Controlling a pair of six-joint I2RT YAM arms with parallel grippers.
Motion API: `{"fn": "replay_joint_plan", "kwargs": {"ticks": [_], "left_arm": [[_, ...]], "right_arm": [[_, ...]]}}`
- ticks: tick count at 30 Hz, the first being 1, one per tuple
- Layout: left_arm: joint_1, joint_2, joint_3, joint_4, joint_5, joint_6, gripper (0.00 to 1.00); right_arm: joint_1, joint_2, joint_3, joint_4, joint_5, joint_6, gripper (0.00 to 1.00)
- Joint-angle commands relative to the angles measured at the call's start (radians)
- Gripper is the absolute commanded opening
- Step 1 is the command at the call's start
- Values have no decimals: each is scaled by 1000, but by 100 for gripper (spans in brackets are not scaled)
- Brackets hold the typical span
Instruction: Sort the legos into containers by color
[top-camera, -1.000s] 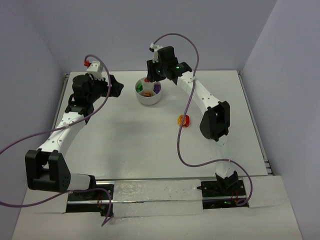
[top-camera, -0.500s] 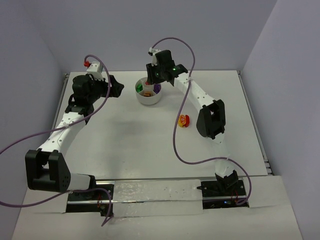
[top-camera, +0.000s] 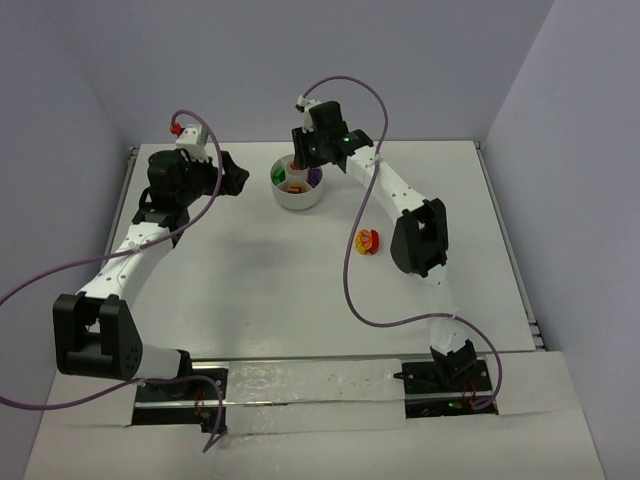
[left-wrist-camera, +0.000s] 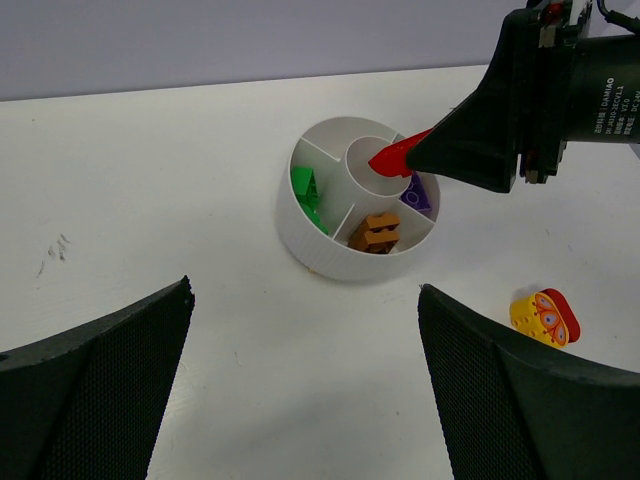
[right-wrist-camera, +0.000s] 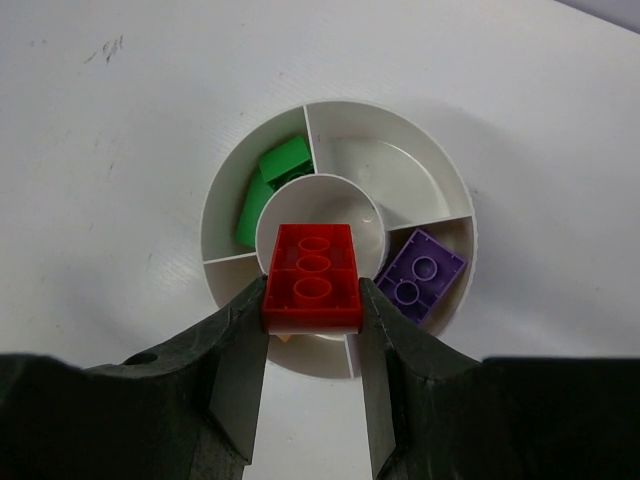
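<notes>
One small red plastic brick (right-wrist-camera: 312, 278) sits clamped in the right gripper (right-wrist-camera: 313, 318) over the centre well of the round white sectioned bowl (right-wrist-camera: 455, 200) (whether it dips below the rim is unclear). From the top camera, the left gripper (top-camera: 236, 176) hangs spread wide at the bowl's 9 o'clock. A yellow-and-red plastic piece (top-camera: 368, 241) lies on the white desk (top-camera: 250, 280) at 4 o'clock. A green brick (right-wrist-camera: 283, 160), a purple brick (right-wrist-camera: 423, 273) and an orange-brown brick (left-wrist-camera: 377, 232) occupy separate wedges.

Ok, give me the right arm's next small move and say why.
Probably open the right end effector and let the red brick fall into the centre well of the white bowl. The brick is pinched between the jaws and hangs over that well, which looks empty, while the green brick, purple brick and orange-brown brick each lie in separate wedge sections.
</notes>
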Motion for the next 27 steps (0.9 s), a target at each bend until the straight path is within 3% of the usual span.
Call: {"fn": "replay_joint_plan", "kwargs": {"ticks": [1, 4, 6, 8, 13, 17, 21, 27], "left_arm": [[5, 7, 23, 10, 24, -16, 99], [5, 10, 26, 5, 22, -12, 99], [5, 12, 26, 5, 21, -12, 99], [5, 11, 27, 4, 21, -13, 99], [5, 12, 29, 8, 20, -15, 99], [5, 17, 40, 5, 19, -13, 99], [5, 20, 50, 5, 20, -13, 99], [5, 8, 78, -13, 29, 0, 99]], "right_arm": [[8, 14, 42, 29, 11, -13, 9], [11, 18, 45, 29, 13, -13, 15], [14, 18, 46, 31, 13, -15, 28], [15, 17, 46, 34, 15, -13, 33], [21, 11, 48, 37, 22, -13, 58], [26, -2, 52, 40, 19, -9, 71], [30, -22, 61, 40, 13, -2, 79], [29, -154, 31, 23, 19, -17, 81]]}}
